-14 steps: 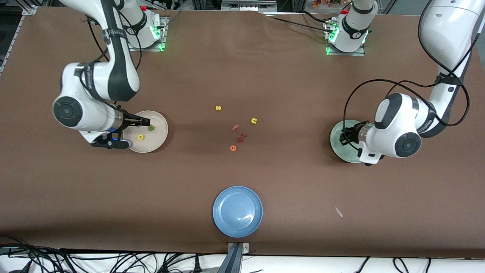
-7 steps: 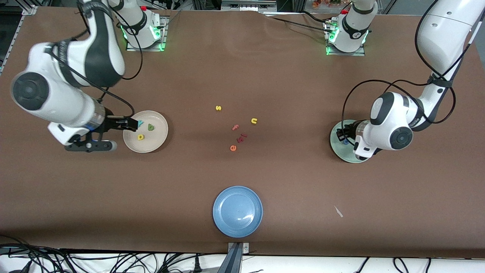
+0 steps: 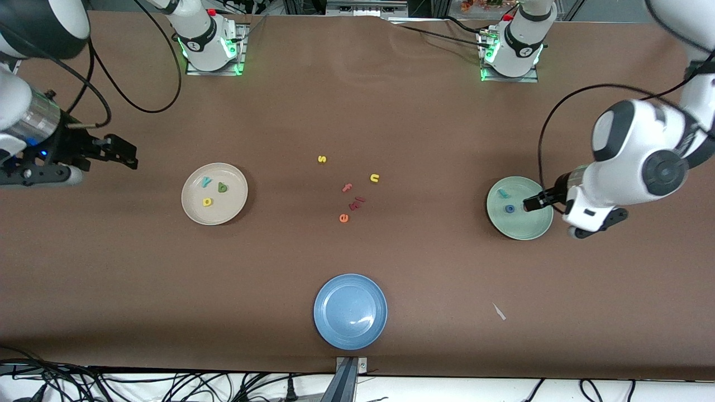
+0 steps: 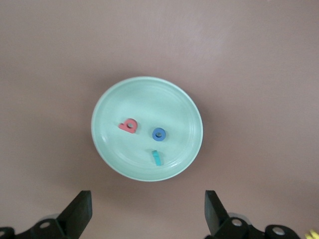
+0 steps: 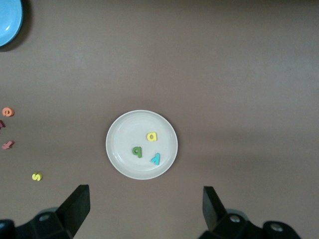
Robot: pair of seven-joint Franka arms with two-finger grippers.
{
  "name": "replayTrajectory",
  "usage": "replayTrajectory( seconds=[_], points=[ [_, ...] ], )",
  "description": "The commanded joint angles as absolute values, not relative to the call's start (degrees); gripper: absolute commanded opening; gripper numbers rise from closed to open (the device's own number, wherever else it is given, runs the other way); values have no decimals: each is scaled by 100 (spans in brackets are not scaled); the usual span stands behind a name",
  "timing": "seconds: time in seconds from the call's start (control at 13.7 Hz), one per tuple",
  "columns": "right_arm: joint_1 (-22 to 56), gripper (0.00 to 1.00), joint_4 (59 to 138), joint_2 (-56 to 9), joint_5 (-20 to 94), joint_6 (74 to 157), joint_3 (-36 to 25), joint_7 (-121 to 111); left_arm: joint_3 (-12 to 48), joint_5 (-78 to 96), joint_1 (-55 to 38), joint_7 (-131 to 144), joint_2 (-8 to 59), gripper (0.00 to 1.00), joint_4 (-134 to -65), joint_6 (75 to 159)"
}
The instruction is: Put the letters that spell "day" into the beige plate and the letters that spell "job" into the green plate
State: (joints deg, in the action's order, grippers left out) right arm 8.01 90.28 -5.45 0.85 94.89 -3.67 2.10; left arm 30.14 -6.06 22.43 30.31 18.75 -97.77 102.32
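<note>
Plate at right arm's end (image 3: 232,209): y (image 3: 206,181) at 11 o'clock, d (image 3: 223,187) at 2, a (image 3: 207,201) at 7.
Plate at left arm's end (image 3: 516,226): j (image 3: 503,193) at 10 o'clock, o (image 3: 509,209) at 9, b (image 4: 128,126) also inside.
Table centre: loose s (image 3: 322,159), u (image 3: 374,178), f (image 3: 347,187), e (image 3: 343,218).
Third plate (image 3: 350,311): at their 6 o'clock, nearer the front camera.

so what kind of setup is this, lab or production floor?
Looks like a robotics lab bench: a table under brown covering with two arm bases bolted along one edge, loose cables spilling off the camera-side edge, and plain props, foam letters and plates.
</note>
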Motion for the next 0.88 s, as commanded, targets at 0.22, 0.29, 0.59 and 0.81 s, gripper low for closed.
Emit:
replayTrajectory(
  seconds=[0.22, 0.29, 0.59, 0.81],
  points=[
    [324, 100, 9940, 141, 264, 9782, -79, 246, 2962, -668, 2294, 1451, 1486, 99, -8535, 9229],
    [369, 100, 9940, 132, 229, 9834, -88, 255, 2971, -677, 2285, 1468, 1459, 100, -8491, 9211],
    [334, 100, 9976, 141, -105, 10020, 167, 1002, 2988, -641, 2285, 1494, 1441, 100, -7955, 9202],
    [53, 100, 9949, 79, -70, 9941, 193, 172, 3023, -651, 2285, 1485, 1450, 100, -7875, 9211]
  ],
)
